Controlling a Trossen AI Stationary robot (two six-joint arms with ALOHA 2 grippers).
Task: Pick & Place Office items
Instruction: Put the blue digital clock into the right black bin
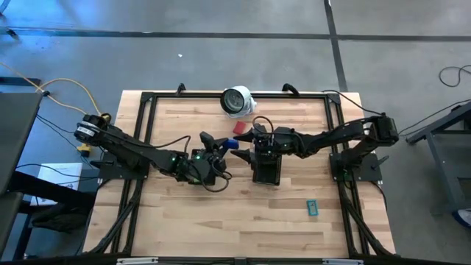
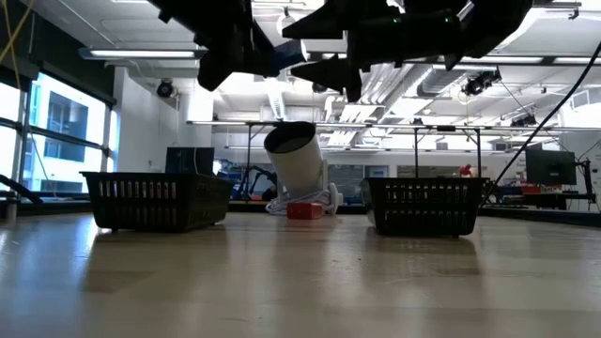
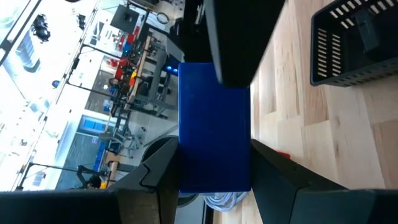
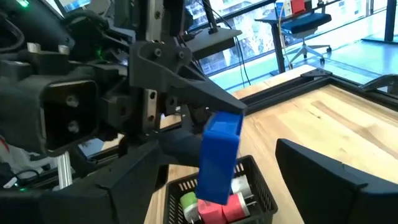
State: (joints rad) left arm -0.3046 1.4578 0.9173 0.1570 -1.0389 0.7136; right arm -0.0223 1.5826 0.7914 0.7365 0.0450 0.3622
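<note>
My left gripper (image 1: 221, 149) is shut on a blue block (image 3: 214, 137), raised above the table's middle. In the right wrist view the block (image 4: 217, 155) hangs over a black mesh tray (image 4: 264, 193) holding green (image 4: 188, 202), pink and red pieces. My right gripper (image 4: 217, 149) is open at the same spot (image 1: 246, 138), with its fingers wide apart on either side of the block. A red piece (image 1: 241, 126) lies on the table by the white round object (image 1: 237, 101). A teal piece (image 1: 313, 207) lies near the right front. My left gripper pinches the blue block between its two fingers (image 3: 158, 174), which lie on its opposite flat sides (image 3: 186, 149). The block sticks out forward past the fingertips, lifted clear of the table and above the tray.
Two black mesh trays stand on the table, one (image 2: 155, 199) under the left arm and one (image 1: 266, 171) under the right gripper. The white round object (image 2: 293, 160) lies tilted at the far edge beside a white cable. A black frame borders the wooden table (image 1: 221, 221).
</note>
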